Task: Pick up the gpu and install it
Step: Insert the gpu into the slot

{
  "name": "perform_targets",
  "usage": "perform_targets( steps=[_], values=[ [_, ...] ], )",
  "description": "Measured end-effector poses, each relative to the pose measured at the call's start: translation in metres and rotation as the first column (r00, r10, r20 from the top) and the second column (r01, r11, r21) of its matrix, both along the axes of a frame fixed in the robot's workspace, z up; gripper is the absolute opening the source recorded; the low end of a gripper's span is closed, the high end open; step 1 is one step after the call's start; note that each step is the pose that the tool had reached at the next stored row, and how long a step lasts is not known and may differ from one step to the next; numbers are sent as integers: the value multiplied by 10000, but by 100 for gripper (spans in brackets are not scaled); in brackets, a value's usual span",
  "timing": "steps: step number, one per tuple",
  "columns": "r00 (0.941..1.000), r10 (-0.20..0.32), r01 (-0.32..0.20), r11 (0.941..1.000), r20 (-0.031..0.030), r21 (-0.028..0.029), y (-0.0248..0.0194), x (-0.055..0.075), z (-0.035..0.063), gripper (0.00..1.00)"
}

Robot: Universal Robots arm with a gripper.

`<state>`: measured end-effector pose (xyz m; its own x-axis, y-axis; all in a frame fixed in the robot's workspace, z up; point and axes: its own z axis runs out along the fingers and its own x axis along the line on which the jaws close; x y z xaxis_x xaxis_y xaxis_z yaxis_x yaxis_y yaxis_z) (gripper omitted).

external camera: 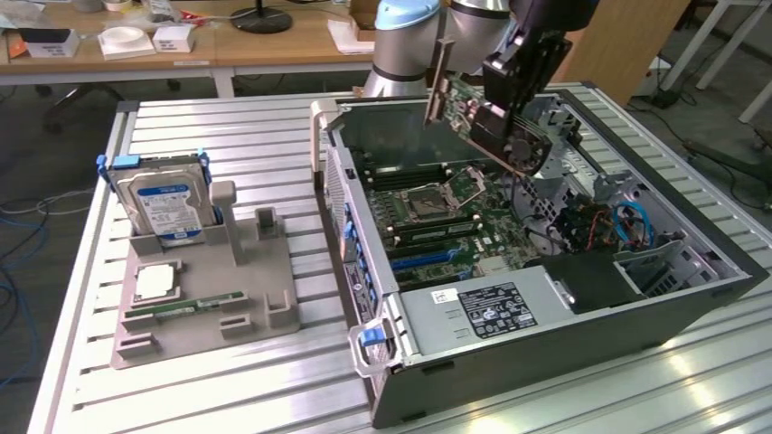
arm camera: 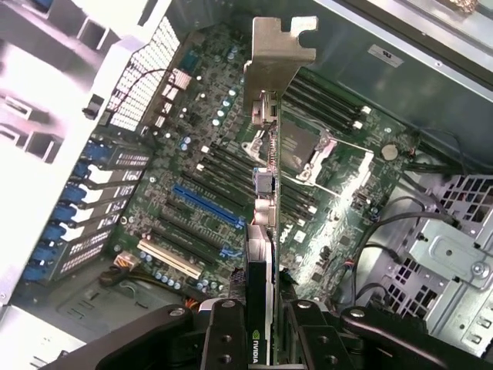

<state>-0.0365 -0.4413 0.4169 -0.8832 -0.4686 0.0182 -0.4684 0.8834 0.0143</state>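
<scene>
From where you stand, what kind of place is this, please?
Probably a robotics lab or workshop: an open computer case lies on a slatted metal table, a grey fixture holds a hard drive, and wooden desks stand behind.

The arm (external camera: 410, 36) stands above the gripper (external camera: 513, 98), its wrist turned so the gripper points almost straight down, both dark fingers (arm camera: 225, 335) pressed against opposite faces of the gpu (arm camera: 262, 254), which juts out edge-on beyond them.
</scene>
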Motion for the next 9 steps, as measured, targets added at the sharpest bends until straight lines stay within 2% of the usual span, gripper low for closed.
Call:
perform_targets(
  steps=[9],
  values=[
    [9965, 832, -832, 9965, 0, 0, -9, -10, 0, 26]
  ],
)
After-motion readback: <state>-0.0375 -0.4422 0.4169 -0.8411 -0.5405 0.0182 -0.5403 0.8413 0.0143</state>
